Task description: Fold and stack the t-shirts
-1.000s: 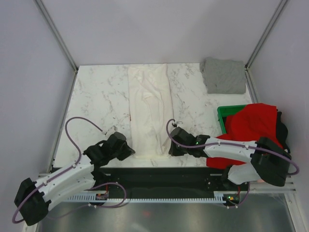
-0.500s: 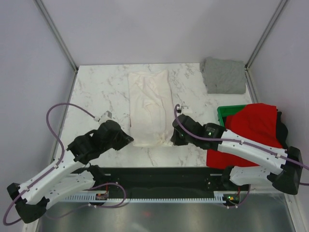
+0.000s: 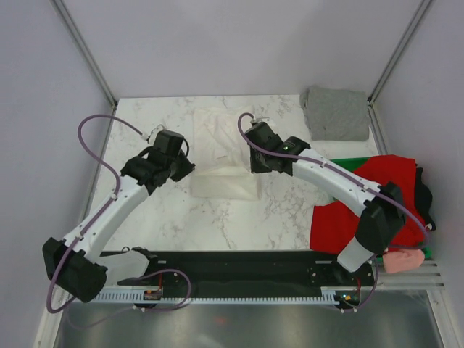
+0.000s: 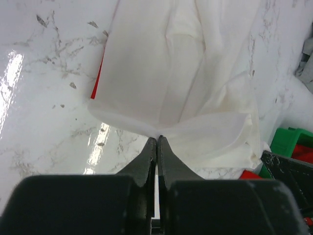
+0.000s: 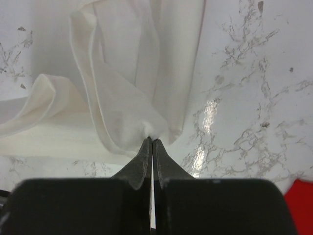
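**Folding the white shirt point(image 3: 221, 156)**

Caught midway through the crosswise fold, in the middle of the marble table point(image 3: 145, 130). Held by its two near corners: one pinched in the left gripper point(image 4: 157, 139), the other in the right gripper point(image 5: 151, 141), each pair of jaws pressed tight on a tuck of cloth. Raised and doubled back toward the far edge, fabric sagging between the two grips. Judged as next: bringing both corners to about the middle of the shirt, lowering them evenly, releasing without dragging the top layer askew. Left to do: folding the red shirt point(image 3: 377, 188) draped over the green crate point(image 3: 341, 168), then stacking with the grey folded square point(image 3: 336, 112) at the far right corner.
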You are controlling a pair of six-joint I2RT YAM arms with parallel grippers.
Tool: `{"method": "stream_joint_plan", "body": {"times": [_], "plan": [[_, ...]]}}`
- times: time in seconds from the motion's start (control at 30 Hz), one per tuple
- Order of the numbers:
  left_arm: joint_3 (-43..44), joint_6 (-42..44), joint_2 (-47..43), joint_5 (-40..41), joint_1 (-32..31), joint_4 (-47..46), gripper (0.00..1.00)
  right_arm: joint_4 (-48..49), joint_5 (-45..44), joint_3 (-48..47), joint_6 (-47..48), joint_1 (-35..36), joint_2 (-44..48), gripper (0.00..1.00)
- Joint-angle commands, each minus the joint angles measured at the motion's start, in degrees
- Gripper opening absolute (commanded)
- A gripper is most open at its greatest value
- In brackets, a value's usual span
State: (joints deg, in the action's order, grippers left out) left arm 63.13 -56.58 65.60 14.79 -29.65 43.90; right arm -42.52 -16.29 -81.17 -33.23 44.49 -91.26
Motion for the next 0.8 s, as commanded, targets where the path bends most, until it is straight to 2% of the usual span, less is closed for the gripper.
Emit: {"method": "stream_joint_plan", "body": {"times": [0.0, 0.37, 0.73, 0.77], "plan": [[3.1, 7.5, 4.1, -5.2, 5.2, -6.0, 0.02, 1.0, 2.2, -5.1, 5.0, -4.0, -3.6, 0.0], [9.5, 12.0, 20.9, -11.1, 13.4, -11.1, 0.02, 1.4, 6.9, -17.0, 10.4, -9.9, -17.5, 0.0], [16.0, 11.1, 37.8, -14.5, 17.0, -12.9, 0.03, 0.8, 11.1, -25.6, 11.3, -13.1, -31.0, 0.0], [17.8, 11.0, 39.1, -17.0, 17.3, -12.9, 0.03, 0.8, 11.2, -27.9, 11.4, -13.9, -32.0, 0.01]]}}
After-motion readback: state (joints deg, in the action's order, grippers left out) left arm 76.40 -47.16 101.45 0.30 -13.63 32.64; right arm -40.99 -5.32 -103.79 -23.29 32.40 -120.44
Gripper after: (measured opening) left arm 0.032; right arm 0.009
